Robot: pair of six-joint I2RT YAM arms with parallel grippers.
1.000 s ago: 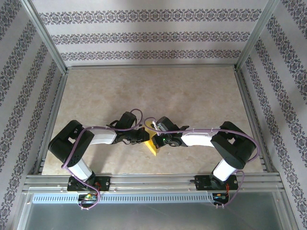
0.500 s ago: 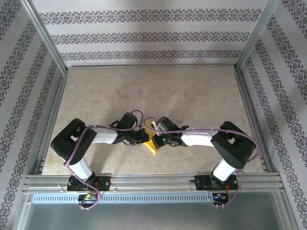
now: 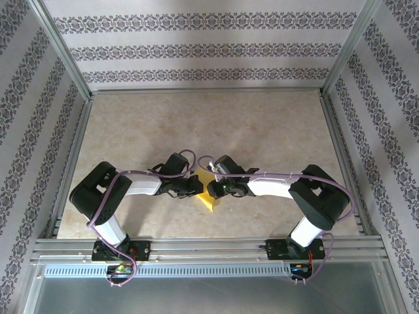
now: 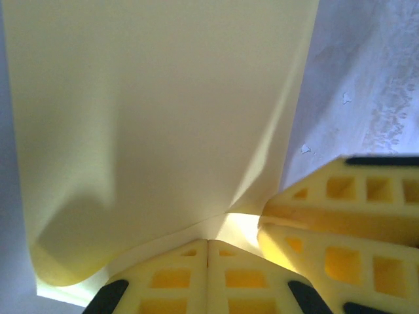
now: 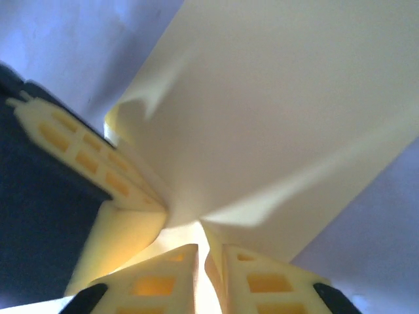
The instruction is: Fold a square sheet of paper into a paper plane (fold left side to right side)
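The square sheet of paper (image 3: 209, 200) is bright yellow and stands lifted and bent between the two grippers at the table's near middle. My left gripper (image 3: 198, 187) reaches in from the left. In the left wrist view its jaws (image 4: 208, 241) are pressed together at the sheet's (image 4: 163, 98) lower edge, which rises from their tips. My right gripper (image 3: 213, 189) comes in from the right. Its jaws (image 5: 204, 252) stand a narrow gap apart, with a curled edge of the sheet (image 5: 281, 111) lying against one inner face. The two grippers' fingertips nearly touch.
The beige table (image 3: 262, 131) stretches behind the grippers, fenced by metal rails (image 3: 208, 92) and patterned walls. Purple cables loop over both arms. The arm bases sit on the near rail (image 3: 209, 248).
The right gripper's jaws have parted slightly. A bit more yellow paper shows above the point where the grippers meet. The left gripper stays shut.
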